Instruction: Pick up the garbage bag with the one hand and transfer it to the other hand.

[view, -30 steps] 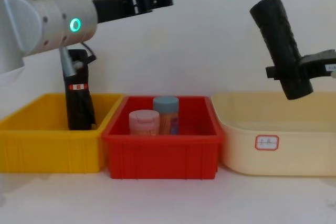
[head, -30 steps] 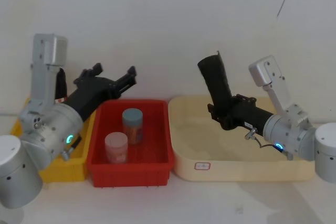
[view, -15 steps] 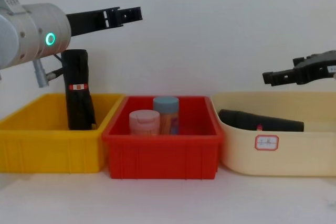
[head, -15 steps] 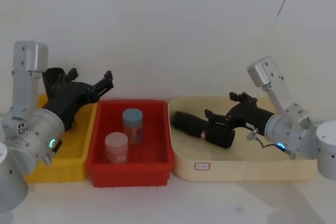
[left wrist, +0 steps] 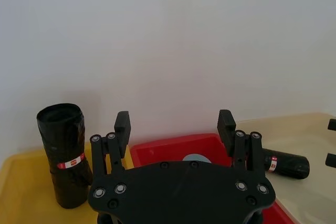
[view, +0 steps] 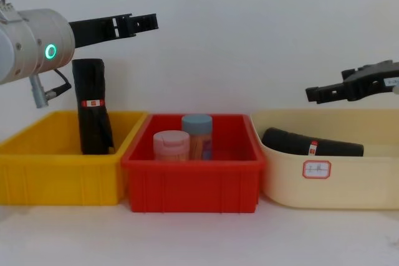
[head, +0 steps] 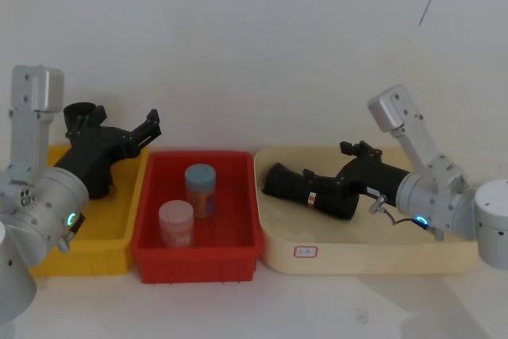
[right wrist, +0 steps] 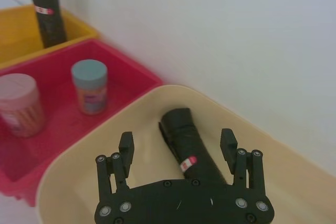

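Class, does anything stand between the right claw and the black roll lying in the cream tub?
Nothing visible does. The right claw is open above the roll, which lies on the floor of the tub. The tub's walls are at the sides, not between them.

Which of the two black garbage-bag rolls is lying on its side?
The roll in the cream tub; the other roll stands upright in the yellow bin.

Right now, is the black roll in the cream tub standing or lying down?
Lying down: the garbage bag rests on its side on the floor of the cream tub.
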`<state>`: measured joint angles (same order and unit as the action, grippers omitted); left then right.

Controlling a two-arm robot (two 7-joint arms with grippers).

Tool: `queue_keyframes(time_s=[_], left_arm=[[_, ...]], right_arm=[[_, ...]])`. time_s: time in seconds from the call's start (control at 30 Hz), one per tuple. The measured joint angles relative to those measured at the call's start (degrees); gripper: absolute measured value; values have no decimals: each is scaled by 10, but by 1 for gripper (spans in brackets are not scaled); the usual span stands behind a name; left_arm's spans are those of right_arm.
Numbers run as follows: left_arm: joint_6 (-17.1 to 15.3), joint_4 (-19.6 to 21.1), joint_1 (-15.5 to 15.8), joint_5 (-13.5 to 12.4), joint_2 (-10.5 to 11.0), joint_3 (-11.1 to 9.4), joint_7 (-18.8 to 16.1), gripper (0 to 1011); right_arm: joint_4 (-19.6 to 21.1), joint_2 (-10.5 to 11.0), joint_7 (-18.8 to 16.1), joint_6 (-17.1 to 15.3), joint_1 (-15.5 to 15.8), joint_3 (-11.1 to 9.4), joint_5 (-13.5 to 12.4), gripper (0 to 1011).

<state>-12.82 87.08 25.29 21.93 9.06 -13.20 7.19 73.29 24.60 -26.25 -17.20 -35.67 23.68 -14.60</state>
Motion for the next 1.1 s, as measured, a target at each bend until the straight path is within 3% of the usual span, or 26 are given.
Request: queue_keyframes(time_s=[0.23,0.63,1.1], left_arm=[[1,0,0,-1,1,1,-2,1000],[2,-1,-1,-2,2,2,-3,1000],[2,-1,-1,-2,2,2,-4,1000]], right_arm=[[2,0,-29,-10,-10,11,-8,1001],[-1,-8,-103,-44,-48,51,-19,1002],[-61,-62,-187,-106,-133,125,-21,1001]])
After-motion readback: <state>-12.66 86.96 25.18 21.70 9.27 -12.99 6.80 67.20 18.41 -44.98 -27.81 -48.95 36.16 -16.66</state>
